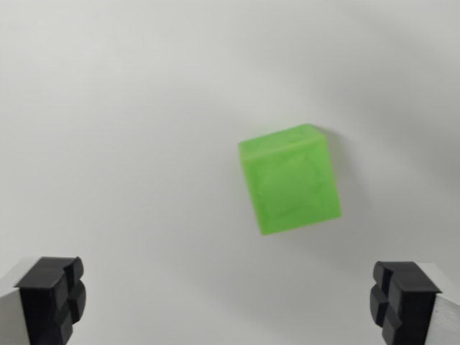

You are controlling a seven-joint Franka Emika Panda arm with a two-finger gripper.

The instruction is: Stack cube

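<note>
From my wrist camera I see a plain white table [144,108] that fills the whole view. Its surface is smooth and matte, with soft grey shading toward the upper right corner and a faint shadow beside the one object on it. I can make out nothing of the room beyond the table, and I see no containers here.

The green cube [290,180] sits on the table a little to the wrist view's right of centre, in the middle band of the picture. It is a translucent bright green and looks slightly blurred. It is turned only slightly, with one flat face toward the camera, and its top face is a lighter green strip along the upper edge. It stands alone.

My tool [228,302] is released: its two black fingertips [52,295] show at the bottom left and bottom right corners, spread wide with bare table between them. Nothing is held. The cube lies above the gap between them in the picture, nearer the right-hand tip, and apart from both.
</note>
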